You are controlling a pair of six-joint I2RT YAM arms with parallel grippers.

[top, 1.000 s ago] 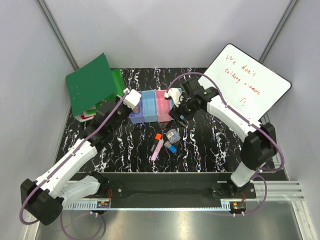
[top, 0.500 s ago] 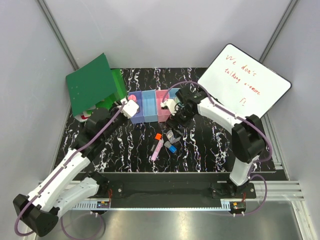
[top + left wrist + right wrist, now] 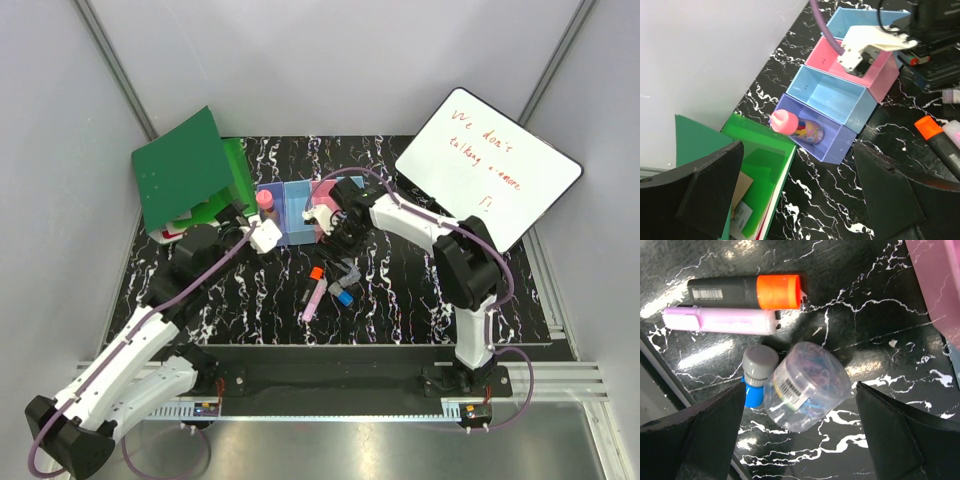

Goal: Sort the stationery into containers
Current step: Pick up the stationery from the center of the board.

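Seen from above, my left gripper hangs just beside the near wall of the containers, at their purple-blue end. My right gripper is low over the table, between the pink bin and the loose stationery, which lies in a small heap near the middle. In my left wrist view the fingers stand wide apart with nothing between them, so this hand is open and empty. A pink-capped item leans inside the purple-blue bin with its cap above the rim, at the end close to the green folder; I think it is too long to lie flat there. The light blue bin next to it looks empty. In my right wrist view the fingers are also spread wide and hold nothing. Between them, lower down, sits a clear round tub of paper clips, touching a small blue piece with a grey cap. An orange-capped marker and a pink marker lie side by side beyond it. I judge the wide opening is meant for the tub, the broadest item here. As it is round, it may slip away if one finger meets it first.
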